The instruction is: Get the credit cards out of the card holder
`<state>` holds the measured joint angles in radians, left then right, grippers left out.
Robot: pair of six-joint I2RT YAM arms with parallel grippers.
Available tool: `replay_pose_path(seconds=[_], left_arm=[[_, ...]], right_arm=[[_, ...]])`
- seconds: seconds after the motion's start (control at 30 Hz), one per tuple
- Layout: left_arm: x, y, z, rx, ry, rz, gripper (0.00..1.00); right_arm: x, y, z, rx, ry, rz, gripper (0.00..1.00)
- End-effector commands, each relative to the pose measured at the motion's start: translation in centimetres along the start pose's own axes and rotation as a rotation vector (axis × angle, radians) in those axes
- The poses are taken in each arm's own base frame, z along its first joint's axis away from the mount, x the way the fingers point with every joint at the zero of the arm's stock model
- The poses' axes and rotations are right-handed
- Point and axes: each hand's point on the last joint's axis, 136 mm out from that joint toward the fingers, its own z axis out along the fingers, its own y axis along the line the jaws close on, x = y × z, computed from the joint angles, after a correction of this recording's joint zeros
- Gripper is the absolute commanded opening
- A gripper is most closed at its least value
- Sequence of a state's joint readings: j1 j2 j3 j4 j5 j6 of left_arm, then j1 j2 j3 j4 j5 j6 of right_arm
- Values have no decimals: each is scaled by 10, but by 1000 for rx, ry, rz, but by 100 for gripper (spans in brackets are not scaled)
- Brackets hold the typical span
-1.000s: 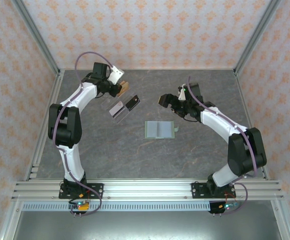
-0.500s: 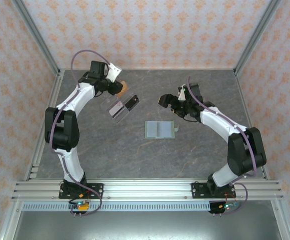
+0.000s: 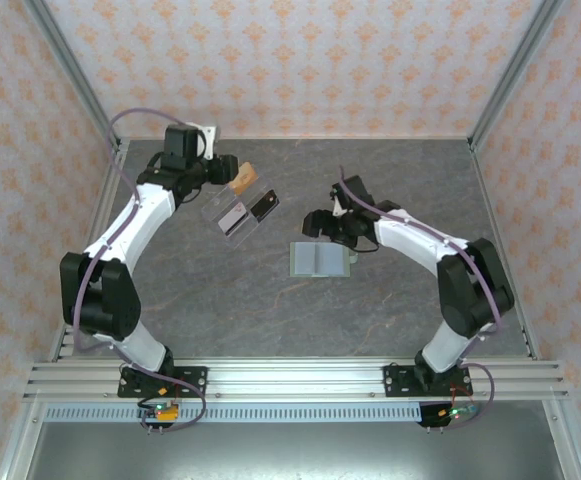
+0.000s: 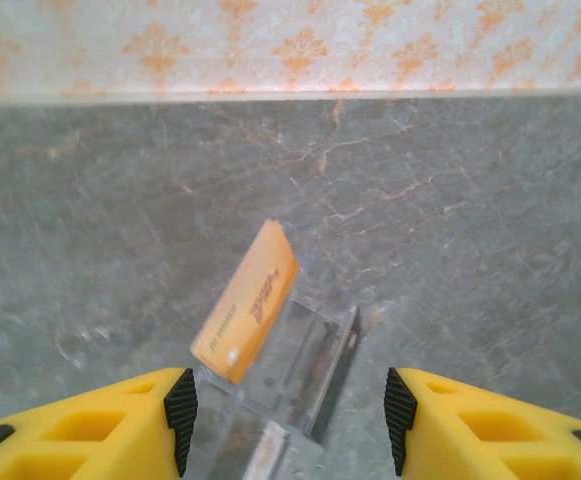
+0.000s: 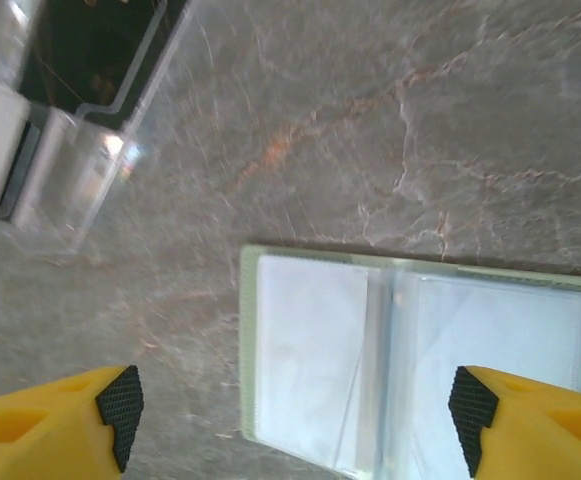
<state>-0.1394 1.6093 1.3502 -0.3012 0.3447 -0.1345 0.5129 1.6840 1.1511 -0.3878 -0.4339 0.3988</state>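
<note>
A: Noting the grey table first. The clear tray?
B: Far-left of the card holder, well apart from it.
A: And the card holder?
B: Mid-table, spread open flat, clear sleeves up.
A: Right gripper?
B: At the holder's far edge, jaws wide, gripping nothing.
A: Left gripper?
B: Past the tray from the holder. Jaws apart, empty.
A: Orange card?
B: Tilted, at the tray end farthest from the holder.
</note>
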Motion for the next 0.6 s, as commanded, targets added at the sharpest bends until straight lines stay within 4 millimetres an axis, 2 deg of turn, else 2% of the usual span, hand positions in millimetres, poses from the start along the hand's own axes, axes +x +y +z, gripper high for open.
replay_pose_path(seconds=[0.0,0.1,0.23,0.37,0.57], left_arm=[[22,-3,4,-15,-34,-186,55],[48,-10,2,-29,-20,-240,57],[75,-19,-12,-81,20,-232,60],[96,-26,-28,-106,52,-234,70],[122,-39,-39,-87,82,-285,81]], right_arm=[[15,-11,14,133,48,-82,76],[27,-15,25,175,81,-107,70],[34,-23,33,219,103,-129,63],[43,-37,38,275,156,-152,61],[49,-47,43,311,179,-162,61]])
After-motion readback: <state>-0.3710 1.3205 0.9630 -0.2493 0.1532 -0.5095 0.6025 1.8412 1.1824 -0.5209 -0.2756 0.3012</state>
